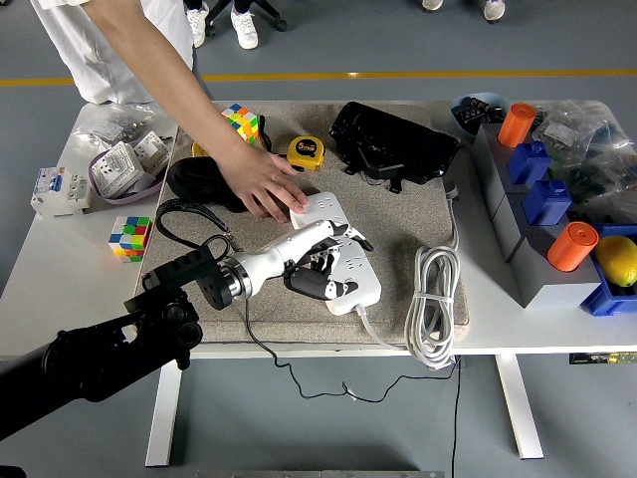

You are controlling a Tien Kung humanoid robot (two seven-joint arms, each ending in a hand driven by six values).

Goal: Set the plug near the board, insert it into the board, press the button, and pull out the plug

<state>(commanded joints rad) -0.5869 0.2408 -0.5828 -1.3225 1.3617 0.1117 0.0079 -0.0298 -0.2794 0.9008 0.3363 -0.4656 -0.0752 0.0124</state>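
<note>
**Left hand over the strip, plug under my fingers**

My left hand (320,261) is over the middle of the white plastic multi-socket power strip (343,261), fingers and thumb apart above the black block-shaped plug adapter (311,277). The adapter sits at the strip's left edge, touching it; I cannot tell whether its pins are in a socket, since my fingers cover that part. Its thin black cable (189,214) loops back across the grey felt mat (398,209) to the left and another run drops off the near edge of the white counter (70,269).

A person's hand (257,181) reaches in from the far side and presses flat on the strip's far end, fingertips on the white casing.

The strip lies diagonally on the mat. Its own thick white coiled cord (433,299) is bundled just to the right of it, near the counter's front edge.

Nearby on the mat: a yellow tape measure (306,151), a multicoloured puzzle cube (240,122), and a glossy black bag (393,144) at the far side. A second puzzle cube (129,239) sits off the mat on the left.
</note>
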